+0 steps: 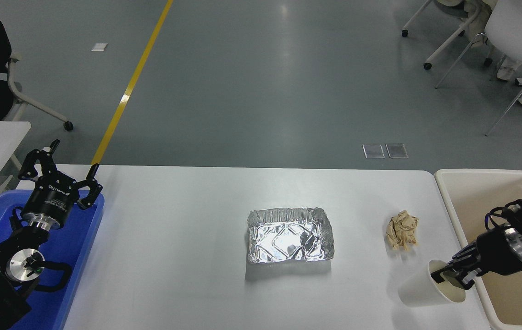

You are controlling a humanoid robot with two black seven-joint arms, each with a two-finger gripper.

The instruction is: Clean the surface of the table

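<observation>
Gripping a white paper cup (428, 289) by its rim, right gripper (450, 275) fingers clamped, over the table surface (174, 256). Left gripper (59, 169) parked, fingers apart, above blue bin (77, 256).
</observation>
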